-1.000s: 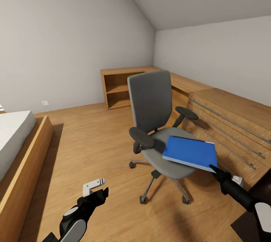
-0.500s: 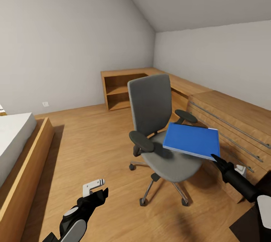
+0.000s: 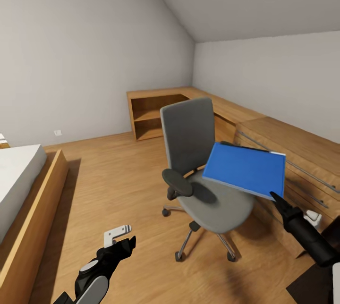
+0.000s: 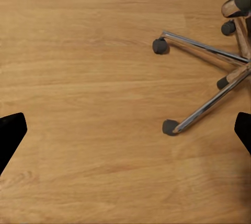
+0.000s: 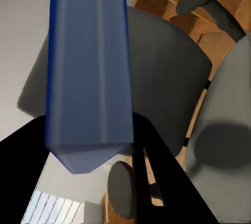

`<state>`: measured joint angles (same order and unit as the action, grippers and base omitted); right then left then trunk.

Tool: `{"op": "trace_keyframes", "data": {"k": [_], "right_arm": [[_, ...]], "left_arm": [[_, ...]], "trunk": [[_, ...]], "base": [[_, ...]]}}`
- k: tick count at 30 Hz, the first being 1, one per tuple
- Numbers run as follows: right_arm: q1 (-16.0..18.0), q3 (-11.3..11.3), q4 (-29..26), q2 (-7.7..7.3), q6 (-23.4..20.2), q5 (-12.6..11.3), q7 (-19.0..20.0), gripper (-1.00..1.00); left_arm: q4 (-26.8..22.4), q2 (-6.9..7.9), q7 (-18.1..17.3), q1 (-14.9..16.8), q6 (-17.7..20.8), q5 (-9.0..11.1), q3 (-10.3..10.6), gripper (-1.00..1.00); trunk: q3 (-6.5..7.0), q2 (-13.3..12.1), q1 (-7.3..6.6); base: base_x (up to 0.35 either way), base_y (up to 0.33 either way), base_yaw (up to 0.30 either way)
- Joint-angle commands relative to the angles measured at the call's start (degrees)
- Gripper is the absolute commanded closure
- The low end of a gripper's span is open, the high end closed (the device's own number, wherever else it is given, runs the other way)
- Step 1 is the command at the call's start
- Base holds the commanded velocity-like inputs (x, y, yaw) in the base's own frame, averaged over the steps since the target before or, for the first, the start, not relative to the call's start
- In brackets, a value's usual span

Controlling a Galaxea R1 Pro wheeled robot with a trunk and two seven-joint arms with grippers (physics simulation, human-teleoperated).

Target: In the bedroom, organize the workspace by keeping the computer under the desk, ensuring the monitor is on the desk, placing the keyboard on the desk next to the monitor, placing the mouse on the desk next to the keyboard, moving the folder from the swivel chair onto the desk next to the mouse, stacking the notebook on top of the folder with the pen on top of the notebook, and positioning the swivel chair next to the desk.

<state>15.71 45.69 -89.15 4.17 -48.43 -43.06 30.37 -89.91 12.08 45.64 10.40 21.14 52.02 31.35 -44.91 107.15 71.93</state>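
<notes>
The grey swivel chair [image 3: 189, 134] stands in the middle of the wood floor, its chrome base [image 4: 209, 78] on casters. The flat blue folder [image 3: 245, 169] hangs tilted above the seat [image 3: 219, 207], clear of it. My right gripper [image 3: 276, 198] is shut on the folder's near right corner. In the right wrist view the folder's edge [image 5: 89, 67] runs between the black fingers [image 5: 157, 156] of the right gripper [image 5: 89, 153], with the chair's backrest behind it. My left gripper [image 3: 122, 239] is open and low over bare floor, left of the chair, its dark fingertips [image 4: 10, 135] spread wide.
A low bed [image 3: 16, 176] in a wood frame lies at the left. An open wood shelf unit [image 3: 151, 113] stands at the back wall. A light wood dresser [image 3: 297, 150] with bar handles runs close behind the chair on the right. A small white part of my right arm shows in front of it.
My right gripper has lifted the blue folder off the chair seat, up and slightly right. The view has shifted a little. The left arm has not moved.
</notes>
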Motion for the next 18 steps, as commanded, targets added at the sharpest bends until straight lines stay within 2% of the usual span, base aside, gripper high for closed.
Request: {"op": "trace_keyframes", "data": {"k": [1,3,5,11,14,18], "right_arm": [[0.0,0.6,-0.4,0.10,-2.2,0.1,0.3,1.00],[0.0,1.8,-0.5,0.03,-5.9,-0.5,0.8,1.00],[0.0,3.4,-0.5,-0.01,-7.8,-1.6,1.3,1.00],[-0.1,6.0,-0.6,0.28,-10.6,-3.6,2.5,1.00],[-0.1,6.3,-0.6,0.51,-11.2,-4.8,4.8,1.00],[-0.1,6.4,-0.6,0.52,-11.3,-5.3,5.5,1.00]], "left_arm": [[-0.1,0.05,0.4,0.1,0.1,0.3,0.1,-1.00],[-0.1,0.05,0.4,0.1,0.1,0.3,0.1,-1.00],[-0.1,0.05,0.4,0.1,0.1,0.3,0.1,-1.00],[0.0,-0.02,0.4,0.1,0.1,0.3,0.2,-1.00],[0.0,-0.03,0.4,0.1,0.1,0.3,0.2,-1.00],[0.0,-0.05,0.4,0.1,0.1,0.3,0.2,-1.00]], "trunk": [[0.13,-0.4,-0.23],[0.49,-1.2,-0.67],[0.85,-2.0,-1.11],[1.93,-4.4,-2.43],[2.47,-5.6,-3.09],[3.18,-7.2,-3.97]], "base": [[0.000,0.000,0.000],[0.000,0.000,0.000],[0.000,0.000,0.000],[0.000,0.000,0.000],[0.000,0.000,0.000],[0.000,0.000,0.000]]}}
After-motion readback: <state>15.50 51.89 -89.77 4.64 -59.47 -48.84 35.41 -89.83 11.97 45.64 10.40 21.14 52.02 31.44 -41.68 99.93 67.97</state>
